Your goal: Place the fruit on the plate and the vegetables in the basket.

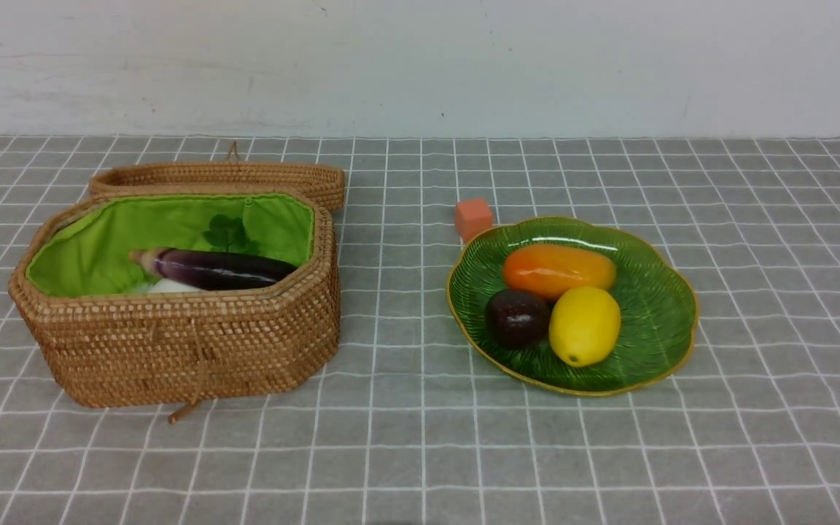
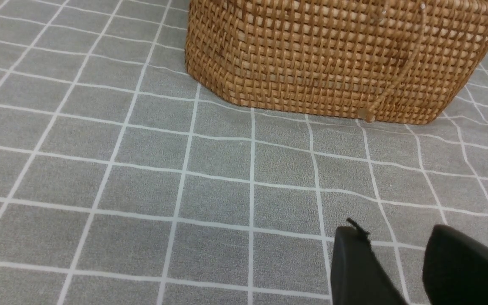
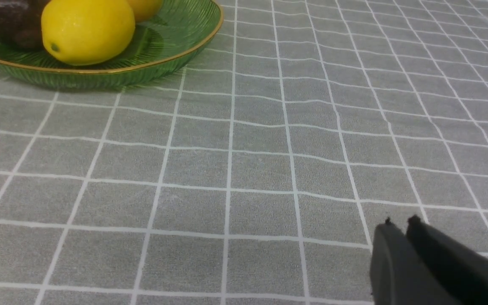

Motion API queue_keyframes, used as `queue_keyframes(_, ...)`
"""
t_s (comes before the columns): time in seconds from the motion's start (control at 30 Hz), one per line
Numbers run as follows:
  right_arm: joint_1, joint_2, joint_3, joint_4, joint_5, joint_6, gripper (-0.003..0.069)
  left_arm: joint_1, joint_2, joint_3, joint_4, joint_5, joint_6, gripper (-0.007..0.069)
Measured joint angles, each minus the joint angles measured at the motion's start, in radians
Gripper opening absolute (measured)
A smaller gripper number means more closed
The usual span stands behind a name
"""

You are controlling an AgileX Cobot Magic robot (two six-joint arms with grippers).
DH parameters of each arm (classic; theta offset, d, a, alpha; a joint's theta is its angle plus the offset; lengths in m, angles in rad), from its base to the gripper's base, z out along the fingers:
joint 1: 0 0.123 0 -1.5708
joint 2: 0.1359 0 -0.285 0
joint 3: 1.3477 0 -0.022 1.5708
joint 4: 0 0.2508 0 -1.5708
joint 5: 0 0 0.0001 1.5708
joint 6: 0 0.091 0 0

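Note:
On the left the wicker basket (image 1: 187, 343) stands open, with the purple eggplant (image 1: 223, 268) lying inside over the white radish (image 1: 172, 286). On the right the green plate (image 1: 653, 321) holds the orange fruit (image 1: 558, 270), the maroon fruit (image 1: 516, 317) and the lemon (image 1: 585, 325). Neither gripper shows in the front view. My left gripper (image 2: 396, 231) hangs open and empty over the cloth, short of the basket (image 2: 333, 55). My right gripper (image 3: 400, 221) is shut on nothing, well away from the plate (image 3: 172, 46) and the lemon (image 3: 87, 29).
The basket's wicker lid (image 1: 223, 177) lies behind the basket. A small orange cube (image 1: 473, 217) sits on the cloth just behind the plate's left rim. A grey checked cloth covers the table up to a white wall at the back.

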Motion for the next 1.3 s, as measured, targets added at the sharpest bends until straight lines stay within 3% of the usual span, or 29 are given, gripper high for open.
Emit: queue_keyframes(1.3,0.000,0.000,0.000,0.001,0.000,0.000,0.0103,0.000,0.000,0.000,0.000,0.000,0.000,0.0239)
